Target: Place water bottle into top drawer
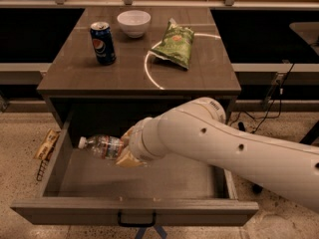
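The water bottle is clear ribbed plastic with a white cap and a pale label with red marks. It lies nearly level, cap to the left, held over the left half of the open top drawer. My gripper is shut on the bottle's base end, its tan fingers wrapped around it. The white arm reaches in from the lower right. The drawer is pulled out under the table, with a small black handle on its front panel. Whether the bottle touches the drawer floor I cannot tell.
On the table top stand a blue soda can, a white bowl and a green chip bag. A small tan object lies on the floor left of the drawer. Cables hang at the right.
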Action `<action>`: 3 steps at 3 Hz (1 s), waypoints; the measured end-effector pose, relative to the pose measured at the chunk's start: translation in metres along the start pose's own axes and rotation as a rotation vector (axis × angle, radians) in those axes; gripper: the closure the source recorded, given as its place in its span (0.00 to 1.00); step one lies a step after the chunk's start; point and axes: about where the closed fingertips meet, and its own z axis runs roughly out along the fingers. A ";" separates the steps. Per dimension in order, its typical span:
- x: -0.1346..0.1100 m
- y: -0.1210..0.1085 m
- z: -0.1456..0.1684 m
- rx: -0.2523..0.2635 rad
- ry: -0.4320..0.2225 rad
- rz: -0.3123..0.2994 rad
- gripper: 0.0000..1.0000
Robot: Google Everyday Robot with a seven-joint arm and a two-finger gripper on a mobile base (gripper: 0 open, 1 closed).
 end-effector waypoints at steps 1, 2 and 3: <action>0.004 0.013 0.015 -0.041 0.071 -0.045 0.82; 0.004 0.028 0.032 -0.094 0.098 -0.055 0.59; -0.001 0.035 0.045 -0.121 0.102 -0.046 0.36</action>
